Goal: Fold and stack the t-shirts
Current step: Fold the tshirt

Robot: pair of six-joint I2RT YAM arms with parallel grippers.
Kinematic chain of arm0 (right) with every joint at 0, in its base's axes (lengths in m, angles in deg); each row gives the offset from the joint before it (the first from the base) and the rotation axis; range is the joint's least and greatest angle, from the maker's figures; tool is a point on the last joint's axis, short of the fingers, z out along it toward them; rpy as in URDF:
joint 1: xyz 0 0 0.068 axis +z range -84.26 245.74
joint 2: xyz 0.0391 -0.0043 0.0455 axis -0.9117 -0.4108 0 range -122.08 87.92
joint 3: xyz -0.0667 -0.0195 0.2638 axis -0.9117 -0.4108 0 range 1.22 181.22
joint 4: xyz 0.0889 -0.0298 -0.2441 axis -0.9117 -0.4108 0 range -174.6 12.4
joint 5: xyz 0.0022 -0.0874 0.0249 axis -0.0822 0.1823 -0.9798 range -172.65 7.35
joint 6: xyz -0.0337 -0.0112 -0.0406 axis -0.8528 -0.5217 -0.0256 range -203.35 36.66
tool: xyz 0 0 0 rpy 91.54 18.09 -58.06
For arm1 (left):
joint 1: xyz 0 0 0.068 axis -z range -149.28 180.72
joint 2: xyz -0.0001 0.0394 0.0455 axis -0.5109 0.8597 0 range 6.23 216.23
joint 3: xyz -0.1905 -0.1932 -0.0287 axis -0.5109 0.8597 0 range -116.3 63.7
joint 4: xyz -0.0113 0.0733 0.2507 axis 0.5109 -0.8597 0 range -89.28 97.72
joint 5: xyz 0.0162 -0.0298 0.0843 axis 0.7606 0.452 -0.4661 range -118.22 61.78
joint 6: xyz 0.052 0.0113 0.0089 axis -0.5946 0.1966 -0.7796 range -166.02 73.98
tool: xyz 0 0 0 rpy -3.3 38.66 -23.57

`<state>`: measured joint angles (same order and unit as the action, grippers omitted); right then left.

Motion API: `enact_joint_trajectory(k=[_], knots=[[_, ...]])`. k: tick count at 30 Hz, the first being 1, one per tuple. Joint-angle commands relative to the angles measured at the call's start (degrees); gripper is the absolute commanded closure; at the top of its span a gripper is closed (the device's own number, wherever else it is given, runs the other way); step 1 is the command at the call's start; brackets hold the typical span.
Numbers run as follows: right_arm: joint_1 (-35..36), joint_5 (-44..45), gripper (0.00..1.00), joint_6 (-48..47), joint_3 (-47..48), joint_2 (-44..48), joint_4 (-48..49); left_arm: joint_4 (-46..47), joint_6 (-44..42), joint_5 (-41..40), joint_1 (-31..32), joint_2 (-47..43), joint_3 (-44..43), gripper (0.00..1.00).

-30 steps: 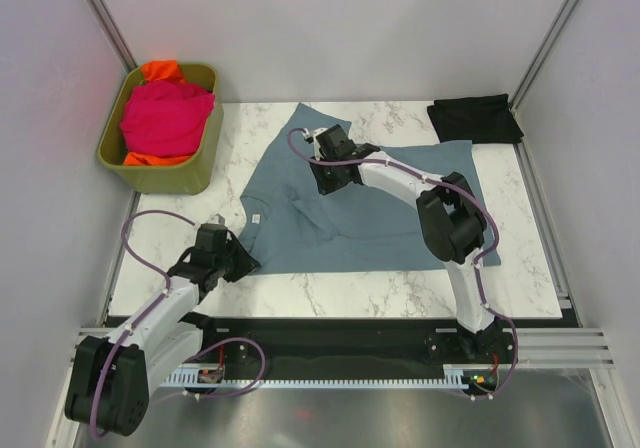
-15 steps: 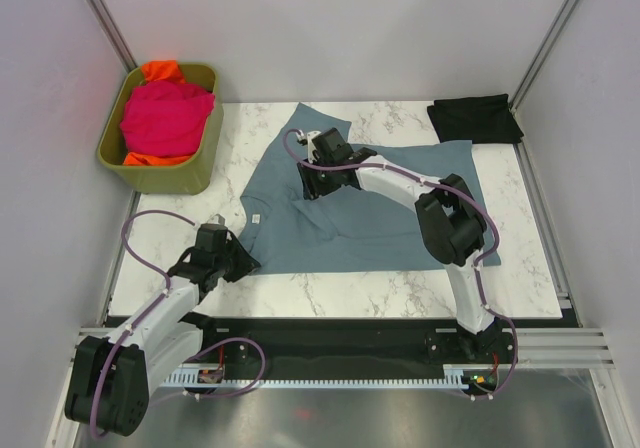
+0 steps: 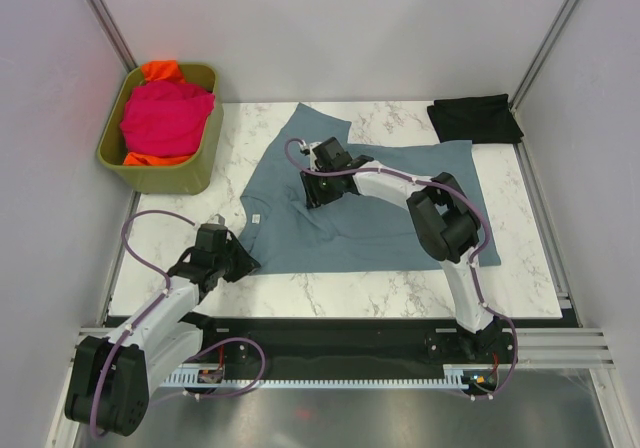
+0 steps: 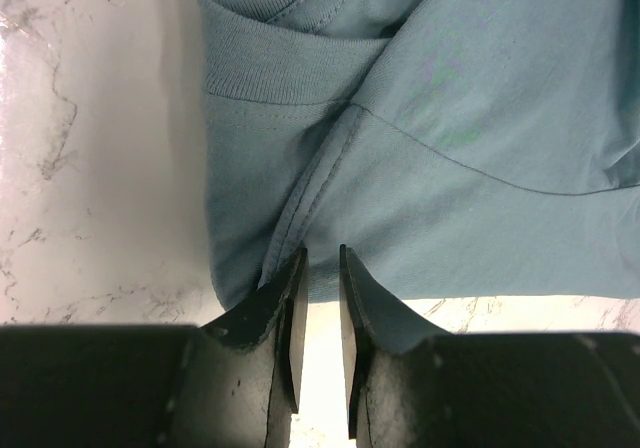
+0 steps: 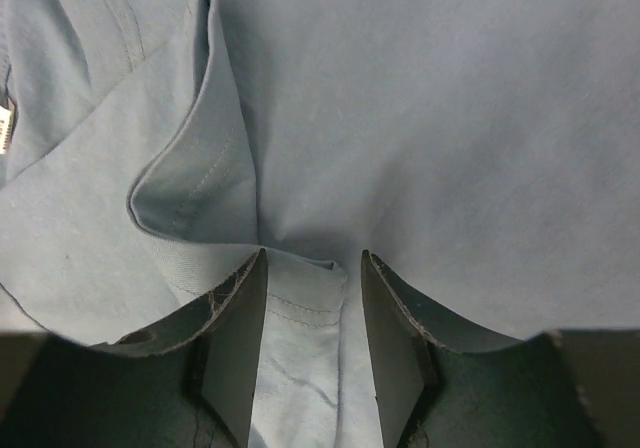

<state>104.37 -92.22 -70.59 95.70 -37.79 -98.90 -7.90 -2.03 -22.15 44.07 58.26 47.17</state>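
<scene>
The top external camera sits high above and behind the arms. It looks down and forward over the whole tabletop (image 3: pixel 340 290), with the slate blue-grey t-shirt (image 3: pixel 380 223) mid-frame.

The left wrist camera looks from very close past the left end effector (image 4: pixel 321 250) at that shirt's near-left corner and a strip of marble beside it.

The right wrist camera is equally close. It looks past the right end effector (image 5: pixel 313 255) at the shirt's far-left part, and cloth fills the frame.

All three views share this shirt.
</scene>
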Motion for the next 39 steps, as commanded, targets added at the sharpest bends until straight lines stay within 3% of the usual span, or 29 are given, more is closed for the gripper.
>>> enact_joint_trajectory(k=[1,4,6,12,16,24,32,39], knots=[[0.0,-1.2,0.5,1.0,-0.4,-0.1,2.5,0.4,-0.3,-1.9,0.2,0.4,-0.6,0.74],[0.0,-1.5,0.57,1.0,-0.3,-0.4,2.5,0.4,-0.3,-2.1,0.2,0.3,-0.7,0.74],[0.0,-1.5,0.71,1.0,-0.4,-0.2,2.5,0.4,-0.3,-2.1,0.1,0.2,-0.6,0.74],[0.0,0.2,0.88,0.6,-1.1,2.7,2.5,0.4,-0.3,-2.4,0.2,0.3,-0.6,0.74],[0.1,2.5,0.9,0.1,-1.5,5.7,1.9,0.3,-0.2,-2.5,0.2,0.4,-0.6,0.75],[0.0,9.2,0.84,-2.1,-0.2,8.4,-0.2,0.4,-0.2,-2.4,0.2,0.3,-0.6,0.75],[-0.2,19.6,0.93,0.0,0.0,6.0,-2.0,0.3,-0.2,-2.5,0.2,0.4,-0.7,0.75],[0.0,7.2,0.9,1.1,-3.1,7.5,1.8,0.4,-0.2,-2.5,0.2,0.1,-0.5,0.75]])
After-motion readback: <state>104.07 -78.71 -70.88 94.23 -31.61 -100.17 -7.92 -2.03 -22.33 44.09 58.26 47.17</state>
